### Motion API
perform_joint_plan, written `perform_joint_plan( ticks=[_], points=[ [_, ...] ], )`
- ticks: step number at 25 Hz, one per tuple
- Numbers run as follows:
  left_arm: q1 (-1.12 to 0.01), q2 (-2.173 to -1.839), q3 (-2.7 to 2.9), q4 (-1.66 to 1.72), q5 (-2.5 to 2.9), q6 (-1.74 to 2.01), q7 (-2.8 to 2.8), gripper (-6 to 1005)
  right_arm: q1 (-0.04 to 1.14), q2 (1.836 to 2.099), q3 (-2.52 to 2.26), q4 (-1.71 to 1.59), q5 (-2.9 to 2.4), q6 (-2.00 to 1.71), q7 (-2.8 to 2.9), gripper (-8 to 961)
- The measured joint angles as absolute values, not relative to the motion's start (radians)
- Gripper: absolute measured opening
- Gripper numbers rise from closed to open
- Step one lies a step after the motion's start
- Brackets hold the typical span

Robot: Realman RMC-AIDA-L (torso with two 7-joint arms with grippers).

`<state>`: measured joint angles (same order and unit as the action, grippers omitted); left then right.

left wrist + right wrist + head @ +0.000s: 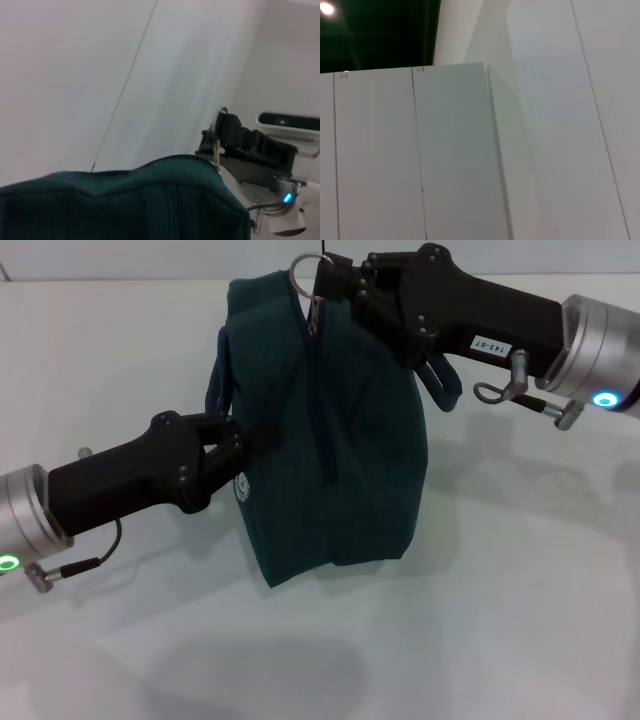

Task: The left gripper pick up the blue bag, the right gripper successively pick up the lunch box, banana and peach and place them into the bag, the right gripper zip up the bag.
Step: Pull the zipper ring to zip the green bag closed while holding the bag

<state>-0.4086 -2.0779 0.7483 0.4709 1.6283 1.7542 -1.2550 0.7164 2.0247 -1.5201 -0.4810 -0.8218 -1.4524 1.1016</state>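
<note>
- Blue bag (330, 450) hangs lifted above the white table (500, 620), zip line running down its front, closed only below the pull.
- Left gripper (235, 440) is closing on the bag's near-left side by the round white logo (243, 487), fingers not yet clamped on fabric.
- Right gripper (335, 285) sits at the bag's far top, pinched on the ring zip pull (308, 278).

Large dark teal-green fabric blue bag (340, 440), held up off the white surface, hanging slightly tilted. Zip line running down the middle of the facing side, closed only below the pull. Silver ring zip pull (310, 275) at the top edge. Small round white logo (243, 488) low on the left side. One loop handle (440, 385) drooping at the right, another at the left. Lunch box, banana and peach not visible.
</note>
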Motion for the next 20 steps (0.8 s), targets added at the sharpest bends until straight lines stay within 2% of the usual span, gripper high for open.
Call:
perform_joint_plan(
  ticks=[7, 20],
  points=[
    [-0.411, -2.079, 0.749, 0.471, 1.639, 1.765, -1.251, 90, 0.715, 2.025, -1.522, -0.479, -0.816, -1.451, 1.118, 11],
    [-0.419, -2.079, 0.763, 0.471, 1.666, 1.78, -1.239, 60, 0.707, 2.024, -1.521, -0.483, -0.79, -1.474, 1.182, 11]
  ],
)
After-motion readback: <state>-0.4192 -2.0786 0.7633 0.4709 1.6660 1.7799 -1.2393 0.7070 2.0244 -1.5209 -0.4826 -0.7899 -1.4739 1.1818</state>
